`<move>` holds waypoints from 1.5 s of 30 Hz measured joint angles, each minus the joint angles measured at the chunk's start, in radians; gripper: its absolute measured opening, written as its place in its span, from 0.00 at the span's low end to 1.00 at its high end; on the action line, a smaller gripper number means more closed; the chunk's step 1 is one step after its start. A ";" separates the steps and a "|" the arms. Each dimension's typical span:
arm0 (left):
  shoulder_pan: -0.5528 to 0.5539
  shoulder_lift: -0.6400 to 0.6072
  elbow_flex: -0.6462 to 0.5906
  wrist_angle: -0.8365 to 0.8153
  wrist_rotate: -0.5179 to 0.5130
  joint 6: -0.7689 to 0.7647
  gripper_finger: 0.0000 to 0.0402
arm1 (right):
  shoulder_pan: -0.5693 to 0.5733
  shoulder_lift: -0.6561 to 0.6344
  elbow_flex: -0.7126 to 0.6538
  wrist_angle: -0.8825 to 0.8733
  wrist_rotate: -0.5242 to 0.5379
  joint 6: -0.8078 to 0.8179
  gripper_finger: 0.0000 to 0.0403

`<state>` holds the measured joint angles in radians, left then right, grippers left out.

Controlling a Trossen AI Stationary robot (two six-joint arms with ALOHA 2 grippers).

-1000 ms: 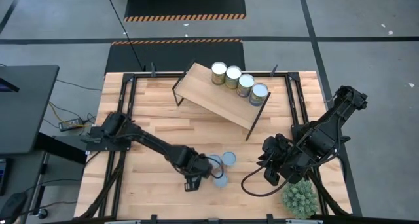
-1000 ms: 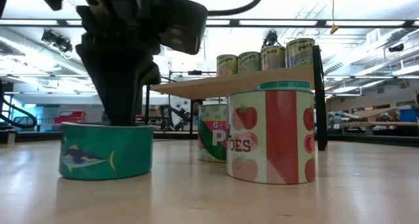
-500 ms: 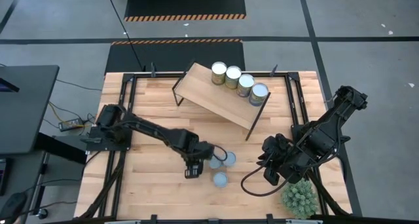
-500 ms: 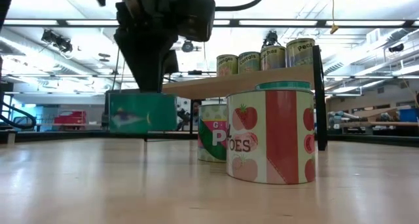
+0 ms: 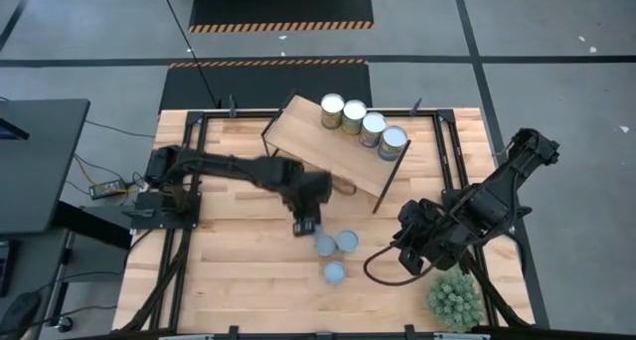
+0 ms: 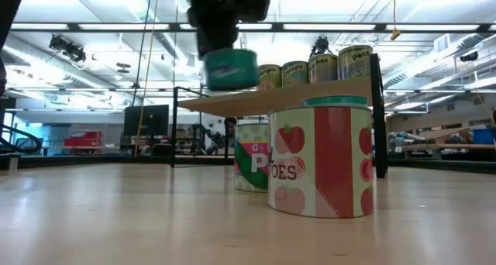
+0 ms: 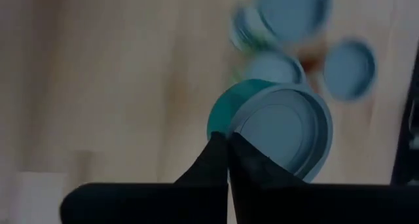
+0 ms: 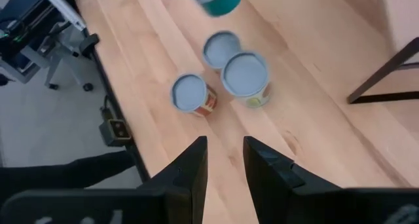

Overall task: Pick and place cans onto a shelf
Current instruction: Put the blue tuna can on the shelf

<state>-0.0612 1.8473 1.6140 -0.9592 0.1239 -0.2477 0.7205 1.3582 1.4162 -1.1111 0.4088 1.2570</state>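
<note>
Left gripper (image 5: 306,224) pinches a teal can (image 6: 230,68) aloft mid-table beside the shelf (image 5: 328,144); right gripper (image 8: 224,160), fingers spread, hovers near the table's front-right corner.

We are lifting the teal tuna can (image 6: 230,68) off the table in our left gripper (image 5: 306,224), toward the shelf (image 5: 333,147) at one o'clock.

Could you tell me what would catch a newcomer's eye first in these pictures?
First, the left gripper holding a short teal tin in the air, level with the light wooden shelf board where four cans line the far edge. Then three blue-topped cans clustered on the plank tabletop below. The right gripper waits open beside a spiky green potted plant at the near right corner.
</note>
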 joint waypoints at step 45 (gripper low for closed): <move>0.435 0.019 0.179 -0.084 -0.191 -0.354 0.02 | -0.103 -0.011 0.000 0.101 0.047 -0.137 0.26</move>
<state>0.3740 1.8660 1.7927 -1.0434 -0.0674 -0.6020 0.6170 1.3476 1.4162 -1.0098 0.4553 1.1204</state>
